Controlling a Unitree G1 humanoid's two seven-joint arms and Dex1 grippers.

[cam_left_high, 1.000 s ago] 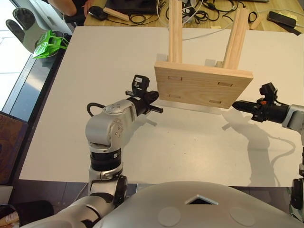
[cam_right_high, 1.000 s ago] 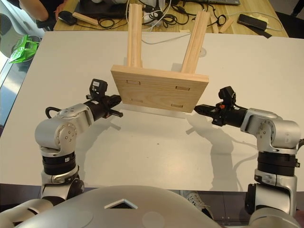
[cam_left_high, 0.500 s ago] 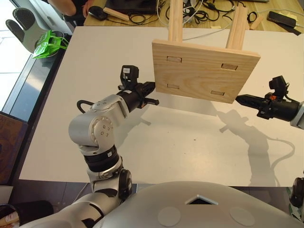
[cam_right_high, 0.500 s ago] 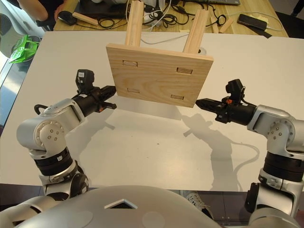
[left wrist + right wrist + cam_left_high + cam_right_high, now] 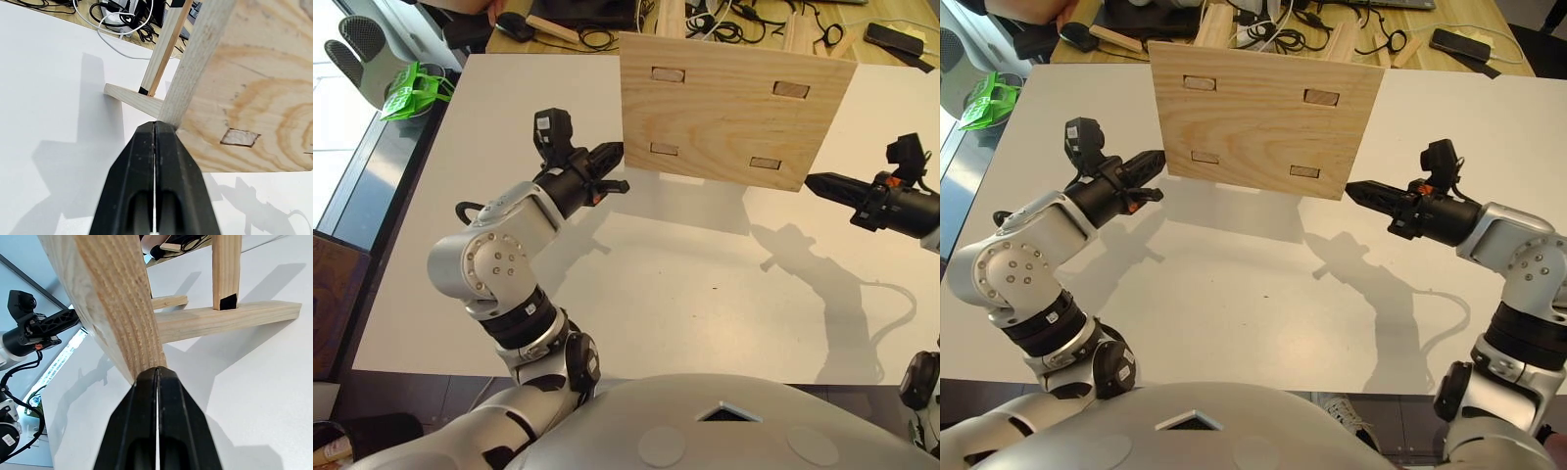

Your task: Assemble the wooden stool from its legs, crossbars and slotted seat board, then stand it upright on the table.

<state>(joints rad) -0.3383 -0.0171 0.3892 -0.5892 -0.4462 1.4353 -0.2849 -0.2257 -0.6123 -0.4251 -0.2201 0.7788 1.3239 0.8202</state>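
silver arms, black left end effector, right end effector.

The assembled pale wooden stool is held tilted between both grippers at the far middle of the white table. Its square, light-grained seat board stands nearly upright, top face turned to the near side, with four rectangular slots filled by tenon ends. The square-section legs run away toward the far side, the lower ones sloping down to the tabletop. A thin crossbar rises from one leg at a dark joint.
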